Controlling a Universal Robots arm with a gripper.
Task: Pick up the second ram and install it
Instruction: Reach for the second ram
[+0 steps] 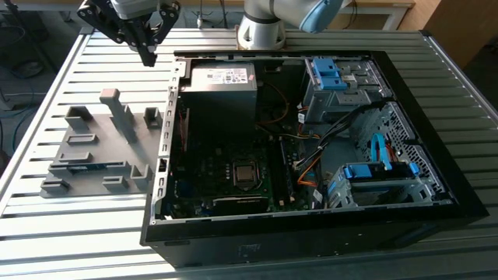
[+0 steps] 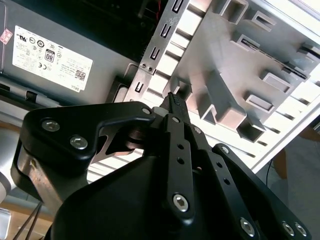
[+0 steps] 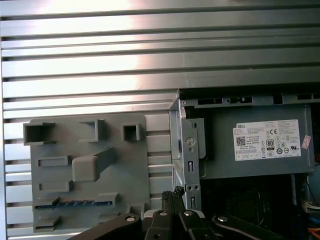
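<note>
Black claw (image 1: pixel 148 57) pinched shut, gripping nothing, hanging over the ribbed metal table (image 1: pixel 70 76) beside a corner of the open computer case (image 1: pixel 311 239). Well apart, toward the table's edge on the exterior view's left: second ram (image 1: pixel 87 166), a thin blue-green strip slotted edgewise into the matte grey holder block (image 1: pixel 101 140).

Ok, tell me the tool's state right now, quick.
The tool is closed, holding nothing.
The second ram sits in the grey holder, not gripped.
</note>
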